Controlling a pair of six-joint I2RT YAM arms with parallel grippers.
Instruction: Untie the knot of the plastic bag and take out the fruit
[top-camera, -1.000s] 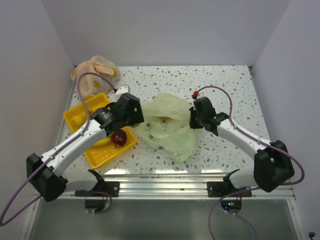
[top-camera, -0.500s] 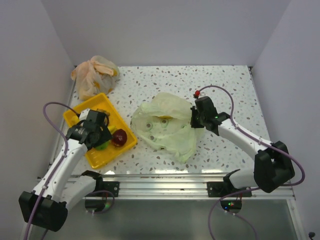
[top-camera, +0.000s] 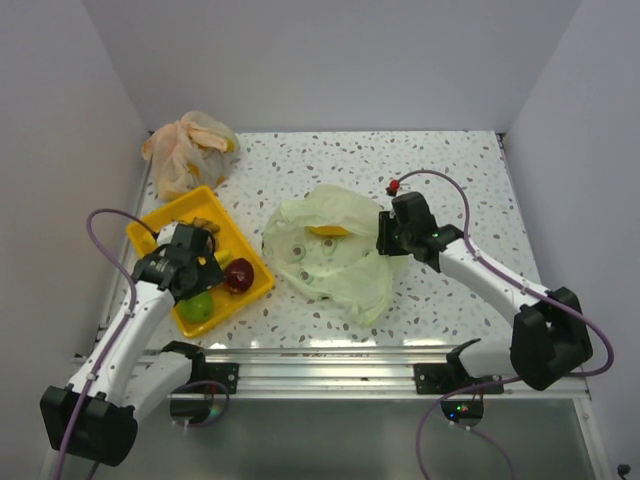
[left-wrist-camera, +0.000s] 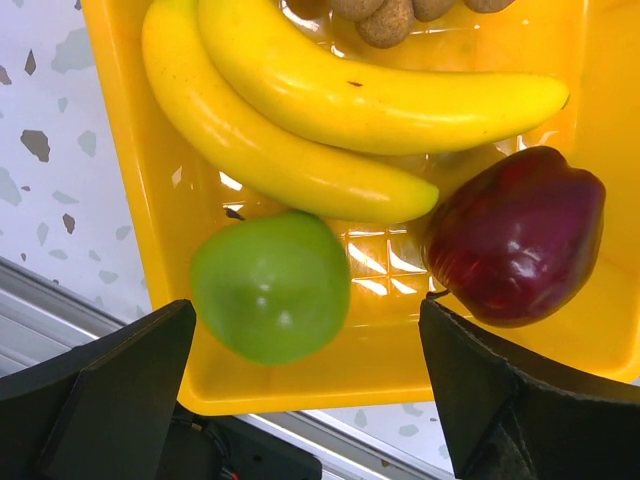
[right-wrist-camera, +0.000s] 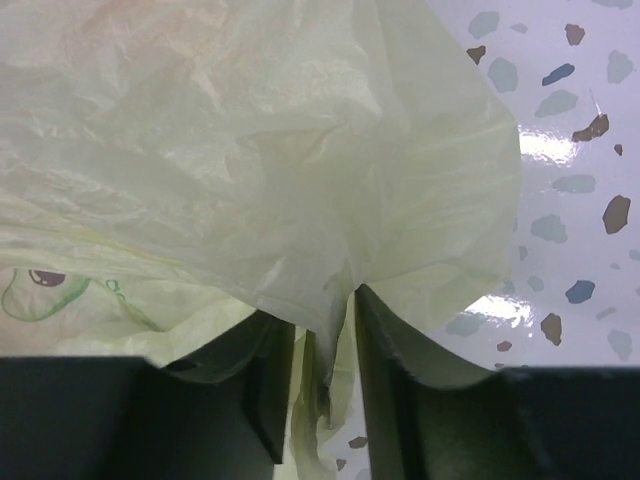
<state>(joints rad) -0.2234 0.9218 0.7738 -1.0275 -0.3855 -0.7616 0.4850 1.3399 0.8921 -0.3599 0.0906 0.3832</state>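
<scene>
Progress: yellow bananas (left-wrist-camera: 350, 100) and round apples (left-wrist-camera: 515, 240) in yellow plastic tray (left-wrist-camera: 130, 200), left gripper (left-wrist-camera: 305, 320) wide open above. Orange-yellow fruit (top-camera: 328, 231) still inside crinkly pale green bag (right-wrist-camera: 250, 150) beside tray; right gripper (right-wrist-camera: 320, 320) narrow around a fold.

My left arm (top-camera: 130, 330): bent at the elbow, wrist tipped down.
My left end effector (left-wrist-camera: 305, 310): fingers spread wide.
My right arm (top-camera: 480, 275): stretched forward, angled inward.
My right end effector (right-wrist-camera: 320, 305): fingers slightly apart.

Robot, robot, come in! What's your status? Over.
Left gripper open over tray. Right gripper narrow around bag fold, grip unclear. Orange fruit in bag. Nothing blocking.
</scene>
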